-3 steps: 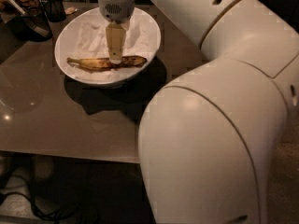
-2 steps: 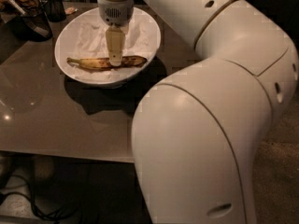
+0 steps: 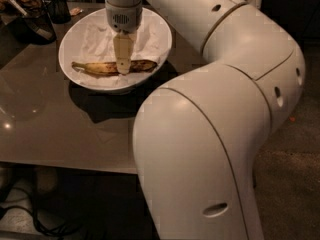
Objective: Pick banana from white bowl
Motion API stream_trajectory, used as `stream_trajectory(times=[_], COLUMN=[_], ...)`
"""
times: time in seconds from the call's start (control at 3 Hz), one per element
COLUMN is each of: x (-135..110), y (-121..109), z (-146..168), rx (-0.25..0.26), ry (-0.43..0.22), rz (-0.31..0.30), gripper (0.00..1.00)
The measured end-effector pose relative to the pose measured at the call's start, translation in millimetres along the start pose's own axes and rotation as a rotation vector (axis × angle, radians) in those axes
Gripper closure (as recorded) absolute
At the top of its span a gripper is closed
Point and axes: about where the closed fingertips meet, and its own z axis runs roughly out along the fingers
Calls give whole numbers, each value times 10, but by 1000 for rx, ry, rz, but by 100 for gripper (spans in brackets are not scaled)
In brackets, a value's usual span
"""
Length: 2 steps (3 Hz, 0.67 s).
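Camera view, the only one you have.

Location of the task item: the banana (image 3: 100,68) lies flat in the white bowl (image 3: 68,45), resting on the crumpled paper (image 3: 95,38) that lines it. Its length runs left to right across the near half of the bowl. The bowl stands on the grey table (image 3: 60,129), near its far edge, with a dark glass cup (image 3: 59,6) well behind it.

End effector: the gripper (image 3: 122,68) hangs straight down from the arm (image 3: 225,84) over the bowl. Its tip sits above the banana's middle and covers that part of the fruit from your view. You cannot tell from this angle whether it has closed on the banana or is still open.

Progress, as a judgement: the descent is still under way, since the gripper is above the fruit and centred on it. The banana shows no sign of being raised; both ends lie on the paper.

Outstanding: finish the descent, take a firm hold at the middle, then lift the banana clear of the bowl's rim. Note that the fruit looks soft and heavily spotted, so a hard squeeze may bruise or split it.
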Motion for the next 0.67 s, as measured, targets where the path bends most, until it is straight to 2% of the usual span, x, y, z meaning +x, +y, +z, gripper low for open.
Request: stream_trajectory(times=[0.67], x=[7], y=[-40], z=[195], rx=[-38], ry=[-2], rz=[15], gripper=[32])
